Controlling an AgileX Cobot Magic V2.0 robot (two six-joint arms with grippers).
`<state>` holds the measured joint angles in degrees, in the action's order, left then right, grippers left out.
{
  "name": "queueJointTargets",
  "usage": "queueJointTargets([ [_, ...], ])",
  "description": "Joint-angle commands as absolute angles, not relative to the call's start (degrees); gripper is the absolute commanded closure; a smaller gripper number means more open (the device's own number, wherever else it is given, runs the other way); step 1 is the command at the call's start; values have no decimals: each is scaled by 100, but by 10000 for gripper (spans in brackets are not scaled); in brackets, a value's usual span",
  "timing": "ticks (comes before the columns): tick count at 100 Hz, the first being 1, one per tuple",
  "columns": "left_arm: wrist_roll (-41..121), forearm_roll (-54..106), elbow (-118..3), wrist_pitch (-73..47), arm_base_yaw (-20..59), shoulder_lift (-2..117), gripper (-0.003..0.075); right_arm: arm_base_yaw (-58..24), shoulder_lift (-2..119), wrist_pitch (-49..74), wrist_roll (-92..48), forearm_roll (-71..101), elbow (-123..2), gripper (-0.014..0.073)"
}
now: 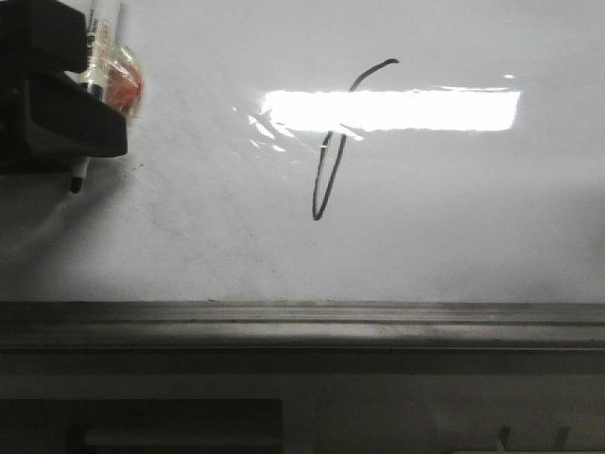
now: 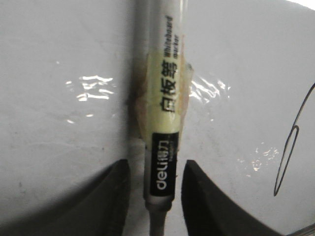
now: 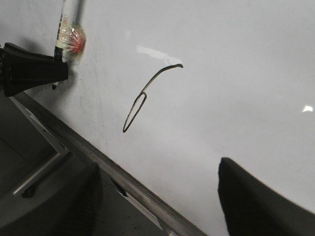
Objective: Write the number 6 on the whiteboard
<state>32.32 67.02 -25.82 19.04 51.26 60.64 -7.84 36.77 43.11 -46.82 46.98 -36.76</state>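
**A:** Here's the left gripper (image 2: 156,196), pads open on either side of a whiteboard marker (image 2: 162,123) low on its barrel, over the black label band. The tip points down at the whiteboard (image 1: 454,236).

**B:** Is the tip on the board?

**A:** Hard to call. In the front view it sits right at the surface just under the gripper, but whether it touches I can't tell. The number 6 (image 1: 331,161) stands well off to the gripper's right side, a thin slanted loop with a tail hooking right at the top. It reads as a finished stroke, so I judge the writing done or nearly so.

**B:** And the other arm?

**A:** The right gripper (image 3: 157,196) hangs over the board's lower edge, near the grey ledge (image 3: 98,162), fingers spread wide with nothing between them. The 6 lies out ahead of it and a little toward the left arm.

**B:** How does that marker handle?

**A:** Light, stiff, smooth plastic, so it could slip or twist in the pads. There's crinkled clear tape (image 2: 184,88) wrapped round the barrel just above the fingers, probably for bulk and grip. A low hold near the tip end is the right place: less wobble at the nib. The board is glossy and hard; press lightly, since fresh ink smears at a touch.
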Motion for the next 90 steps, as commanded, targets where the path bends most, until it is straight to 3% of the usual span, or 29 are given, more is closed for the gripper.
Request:
queueJointTargets([
  [1, 3197, 6621, -2766, 2186, 5123, 5998, 357, -743, 3665, 4104, -4712, 4949, -3812, 146],
  [22, 3550, 6610, -2766, 1962, 5123, 5725, 269, -743, 3665, 4104, -4712, 4949, -3812, 146],
  [61, 4966, 6610, -2756, 1683, 5123, 4198, 272, -743, 3657, 3884, -4712, 4953, -3812, 146],
  [76, 5574, 6610, -2756, 1683, 5123, 3566, 334, -743, 3615, 3554, -4712, 5174, -3812, 189],
  [90, 5932, 6610, -2756, 1683, 5123, 3104, 507, -743, 3579, 3255, -4712, 5348, -3812, 407],
])
